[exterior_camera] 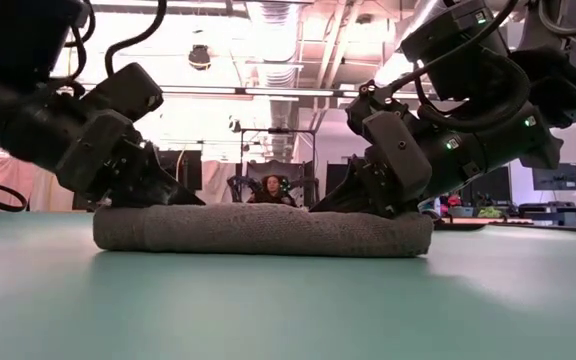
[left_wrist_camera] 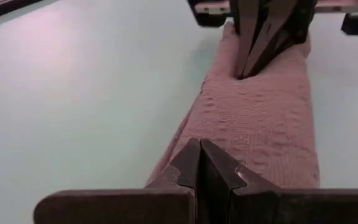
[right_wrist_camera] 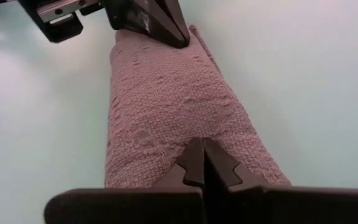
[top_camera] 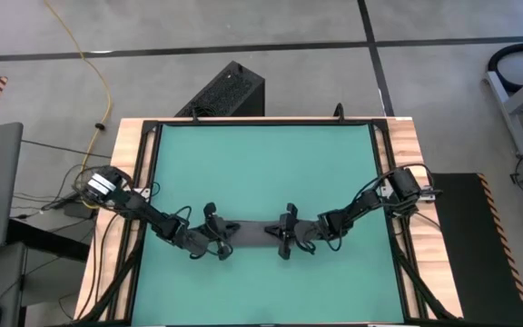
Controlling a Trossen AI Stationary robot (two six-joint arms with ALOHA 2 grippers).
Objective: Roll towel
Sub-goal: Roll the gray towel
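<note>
1. High view: a dark charcoal-grey, soft fabric towel [top_camera: 252, 233], folded or rolled into a long narrow band, is seen lying crosswise on the green mat [top_camera: 261, 173] that covers the wooden-edged table [top_camera: 411, 145], near the middle of the mat. The left gripper [top_camera: 214, 232] is set at the towel's left end and the right gripper [top_camera: 285, 232] at its right end. A black box [top_camera: 228, 91] and a yellow cable [top_camera: 93, 64] are noted on the grey floor beyond the table.

2. Low view: the towel [exterior_camera: 263, 230] is shown as a low, flattened band resting on the mat [exterior_camera: 288, 310]. One gripper [exterior_camera: 153, 190] is pressed onto one end of it and the other gripper [exterior_camera: 363, 200] onto the opposite end. A seated person [exterior_camera: 271, 190] is visible far back in the room, under ceiling lights.

3. Left wrist view: the left gripper [left_wrist_camera: 200, 163] is seen with its two dark fingers closed together, tips meeting on the towel's [left_wrist_camera: 253, 118] top surface. The right gripper [left_wrist_camera: 248, 65] is seen at the far end, tips also pressed into the cloth.

4. Right wrist view: the right gripper [right_wrist_camera: 204, 160] is seen with fingers closed, tips meeting on the towel [right_wrist_camera: 166, 99]. Whether cloth is pinched between the tips cannot be told. The left gripper [right_wrist_camera: 176, 37] is seen on the far end.
</note>
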